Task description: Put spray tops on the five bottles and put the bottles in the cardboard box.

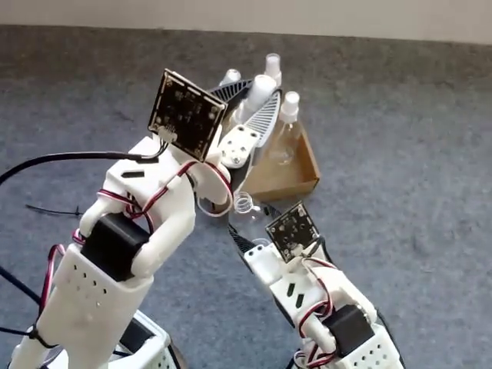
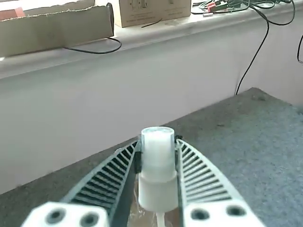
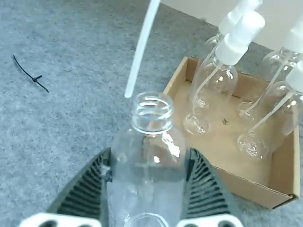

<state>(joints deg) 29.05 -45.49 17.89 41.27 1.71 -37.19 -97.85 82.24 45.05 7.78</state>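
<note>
Cardboard box sat on the grey carpet with 4 bottles standing upright in it, each already wearing its spray top. The 5th bottle was outside, just beside the box, its neck open. My right gripper had it clamped around the body, 1 finger on each side. I couldn't tell if its base was touching the carpet. My left gripper was up over it, pinched tight on the last white spray top. The dip tube hung down from that, and its tip was right by the rim of the open neck, not inside. A black zip tie lay on the carpet well off to the side.
</note>
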